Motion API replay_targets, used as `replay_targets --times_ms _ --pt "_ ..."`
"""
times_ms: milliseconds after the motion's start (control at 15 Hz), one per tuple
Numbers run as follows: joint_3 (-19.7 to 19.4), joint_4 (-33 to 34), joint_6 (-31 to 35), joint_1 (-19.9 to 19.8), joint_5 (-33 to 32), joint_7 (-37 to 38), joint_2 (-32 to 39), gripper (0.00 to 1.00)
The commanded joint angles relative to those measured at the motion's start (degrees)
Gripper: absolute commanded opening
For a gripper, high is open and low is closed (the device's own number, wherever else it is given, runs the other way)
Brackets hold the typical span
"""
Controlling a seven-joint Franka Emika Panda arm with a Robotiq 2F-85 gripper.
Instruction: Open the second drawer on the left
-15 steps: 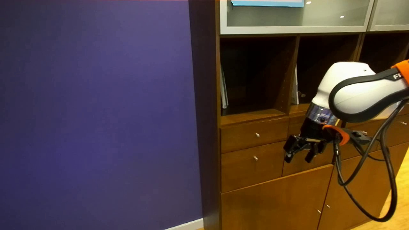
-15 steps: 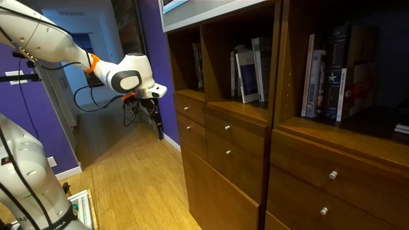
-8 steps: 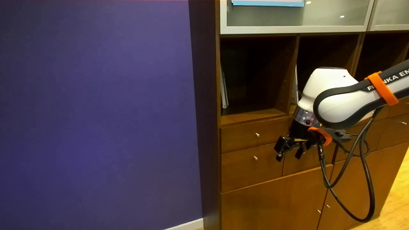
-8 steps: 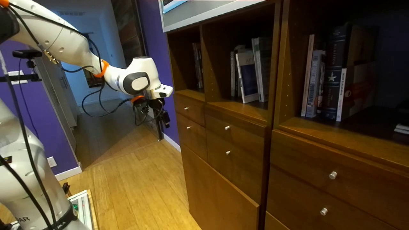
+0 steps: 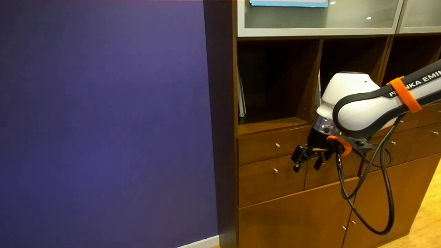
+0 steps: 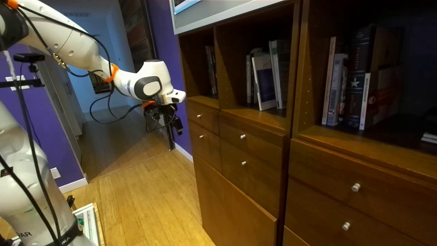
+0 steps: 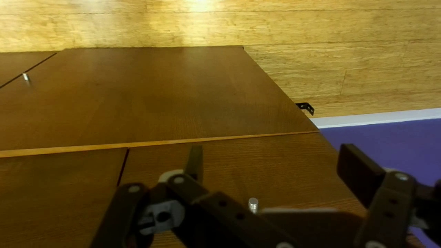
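Observation:
The second drawer (image 5: 262, 184) is the lower one in the leftmost column, with a brown wood front, and it is closed. It also shows in an exterior view (image 6: 209, 150) and in the wrist view (image 7: 234, 162). Its small pale knob (image 5: 275, 170) shows in both exterior views and low in the wrist view (image 7: 253, 204), partly behind a finger linkage. My gripper (image 5: 307, 166) is open and empty, fingers pointing down. It hangs in front of the cabinet, apart from the drawer, as an exterior view (image 6: 178, 125) shows. In the wrist view its fingertips (image 7: 274, 156) appear on either side of the knob.
The upper left drawer (image 5: 255, 150) with its own knob sits just above. A tall cabinet door (image 5: 293, 220) is below, its top edge sticking out slightly. Open cubbies with books (image 6: 264, 78) are above. A purple wall (image 5: 103, 120) flanks the cabinet. Cables (image 5: 386, 186) hang from the arm.
The arm and open gripper have moved along the cabinet toward the leftmost drawers, more slowly in the last half second, and closer to the cabinet. The drawers have not moved.

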Motion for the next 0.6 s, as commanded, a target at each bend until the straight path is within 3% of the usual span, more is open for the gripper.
replay_targets --times_ms 0,267,533 --pt "1.1 6.9 0.0 0.2 -5.3 6.8 6.7 1.00" --pt "0.2 11.6 0.0 1.2 -15.6 16.3 12.8 1.00" --pt "-1.6 15.2 1.7 3.8 -21.0 21.1 18.2 1.00"
